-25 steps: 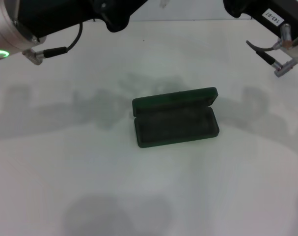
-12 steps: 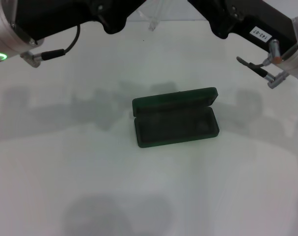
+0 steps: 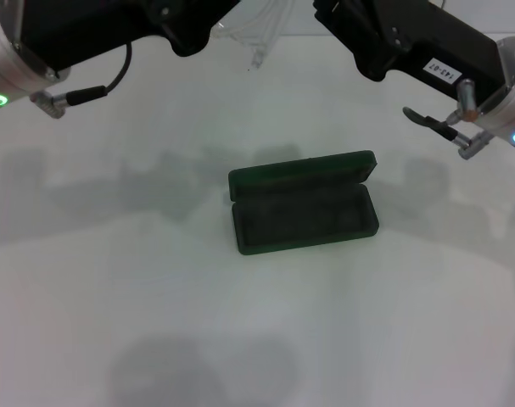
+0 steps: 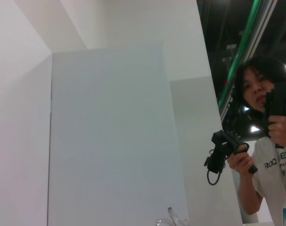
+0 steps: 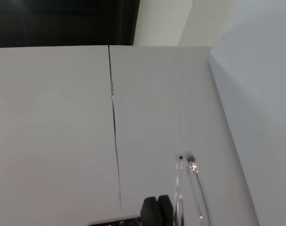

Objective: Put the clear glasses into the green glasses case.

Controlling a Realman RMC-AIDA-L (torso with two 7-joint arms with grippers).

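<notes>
Tools' grips I cannot tell, glasses [image 3: 259,34] held aloft at the worktop's far edge; next, lower them into the open case [image 3: 304,212].

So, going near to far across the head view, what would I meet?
Bare table → open green case → clear glasses, held up at the far edge between the two arms.

Case: the green glasses case [image 3: 304,205] lay open on the table [image 3: 155,322], nearer the robot than both grippers, lid standing on its far side
Glasses: the clear glasses [image 3: 259,30] hung between the left gripper [image 3: 193,34] and the right gripper [image 3: 355,38], off the table, beyond the case
</notes>
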